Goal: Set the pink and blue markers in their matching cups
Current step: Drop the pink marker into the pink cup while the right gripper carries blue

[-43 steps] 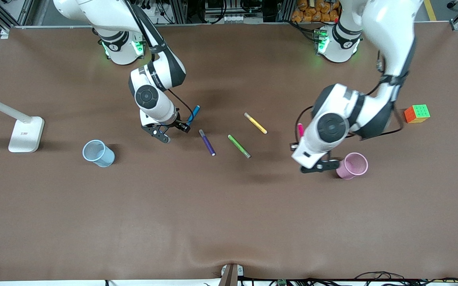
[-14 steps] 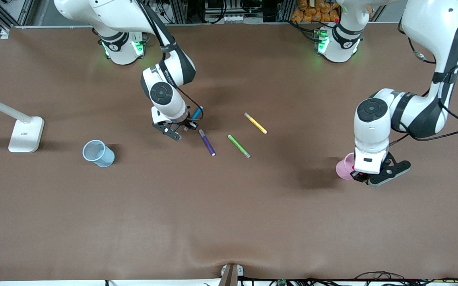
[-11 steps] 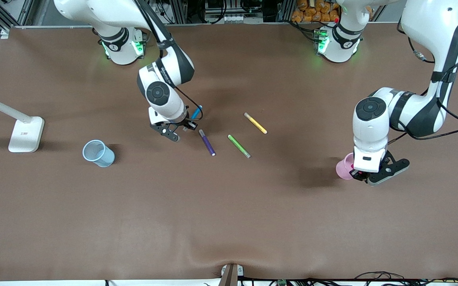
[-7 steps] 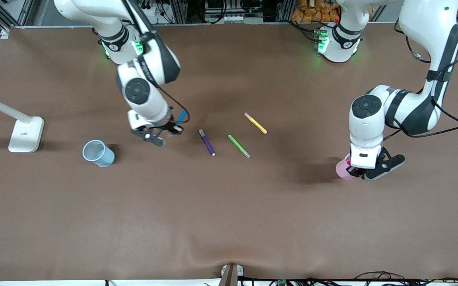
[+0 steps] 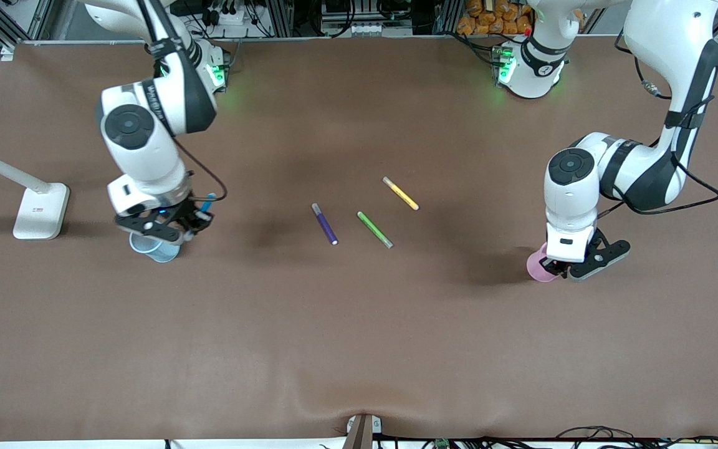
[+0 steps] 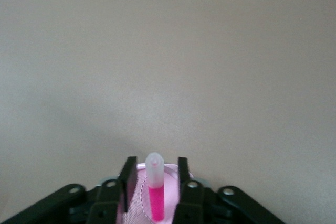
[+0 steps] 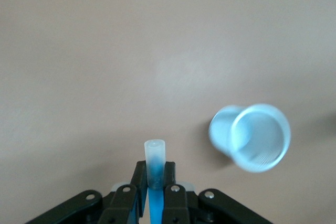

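The pale pink cup stands toward the left arm's end of the table. My left gripper hangs right over it. In the left wrist view the pink marker stands upright in the pink cup. That gripper is open, and both fingers stand clear of the marker. The pale blue cup stands toward the right arm's end. My right gripper is just above it, shut on the blue marker. In the right wrist view the blue marker sits between the shut fingers, with the blue cup off to one side.
A dark purple pen, a green pen and a yellow pen lie on the brown table near its middle. A white lamp base stands at the right arm's end, beside the blue cup.
My right arm has carried the blue marker from the table's middle to above the blue cup. My left gripper has opened off the pink marker, which now stands in the pink cup.
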You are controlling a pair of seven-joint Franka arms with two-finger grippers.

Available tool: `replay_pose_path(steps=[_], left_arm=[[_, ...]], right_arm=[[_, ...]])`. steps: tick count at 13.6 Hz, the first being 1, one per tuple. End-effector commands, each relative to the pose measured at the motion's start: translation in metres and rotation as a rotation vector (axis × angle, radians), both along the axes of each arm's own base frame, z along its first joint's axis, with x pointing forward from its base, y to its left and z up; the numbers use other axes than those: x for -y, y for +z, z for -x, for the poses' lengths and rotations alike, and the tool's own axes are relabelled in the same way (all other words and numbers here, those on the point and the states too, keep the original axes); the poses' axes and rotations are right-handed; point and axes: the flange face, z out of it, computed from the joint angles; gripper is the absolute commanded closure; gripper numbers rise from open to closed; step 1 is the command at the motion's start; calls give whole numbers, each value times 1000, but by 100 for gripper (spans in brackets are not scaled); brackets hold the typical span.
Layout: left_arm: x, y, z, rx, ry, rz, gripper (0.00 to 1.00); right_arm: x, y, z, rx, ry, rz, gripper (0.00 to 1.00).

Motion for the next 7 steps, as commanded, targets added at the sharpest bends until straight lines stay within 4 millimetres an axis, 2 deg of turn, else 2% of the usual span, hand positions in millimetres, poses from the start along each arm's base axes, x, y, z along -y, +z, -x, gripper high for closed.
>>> replay_pose_path(steps=[1,2,4,6,7], left_arm=[[-2,15,4,36,1,-10,0],[-2,18,2,42,2,-10,0],[-4,26,-2,37,-21,-18,0],[-8,38,-7,11,-10,-27,0],[-8,45,-10,-8,-11,-19,0]], right_arm=[[38,18,-11,58,125,46,100],[61,24,-18,87,185,55,100],[88,27,-26,138,295,80,100],[103,21,-25,183,405,102,100],[105,8,-18,214,429,96,100]])
